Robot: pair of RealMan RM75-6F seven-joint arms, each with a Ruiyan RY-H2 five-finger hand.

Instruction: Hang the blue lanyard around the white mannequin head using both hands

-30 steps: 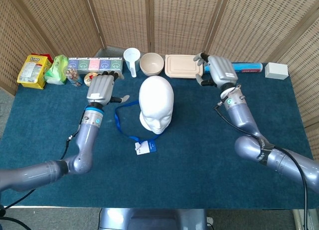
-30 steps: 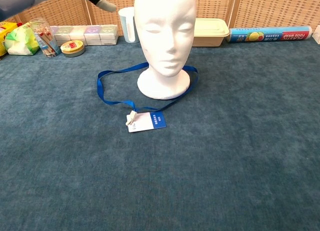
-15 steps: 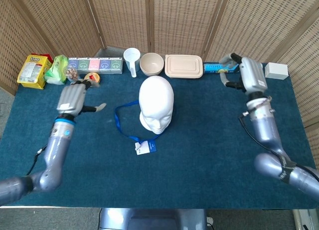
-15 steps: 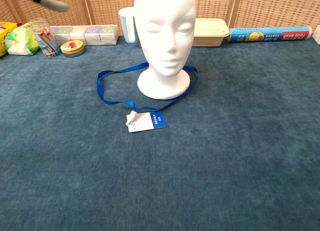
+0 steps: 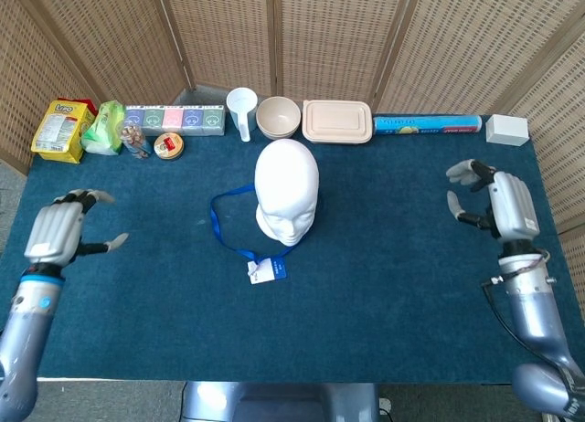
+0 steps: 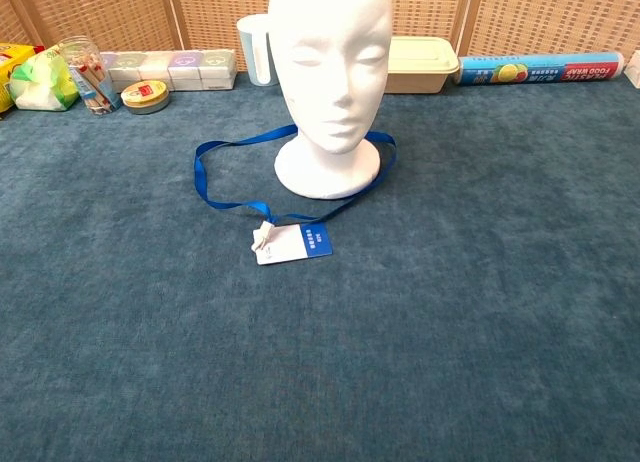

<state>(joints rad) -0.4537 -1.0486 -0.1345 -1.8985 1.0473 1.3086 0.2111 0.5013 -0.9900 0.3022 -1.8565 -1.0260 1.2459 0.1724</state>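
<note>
The white mannequin head [image 5: 286, 190] [image 6: 330, 77] stands upright mid-table, facing me. The blue lanyard [image 5: 219, 226] [image 6: 210, 187] lies on the cloth looped around the head's base, its slack spread out to the head's left side. Its badge card [image 5: 268, 270] [image 6: 293, 243] rests flat in front of the base. My left hand [image 5: 58, 232] hovers at the far left edge, fingers apart, holding nothing. My right hand [image 5: 505, 205] hovers at the far right edge, fingers spread, also empty. Neither hand shows in the chest view.
Along the back edge stand a snack box [image 5: 62, 129], a green packet [image 5: 102, 130], a small tin [image 5: 168, 145], a row of small boxes [image 5: 174, 119], a white cup [image 5: 242, 111], a bowl [image 5: 278, 117], a lidded container [image 5: 336, 121], a wrap roll [image 5: 427, 124] and a white box [image 5: 506, 130].
Both hands have drawn back from beside the mannequin head, outward and toward the table's front corners. The lanyard and head have not moved.
</note>
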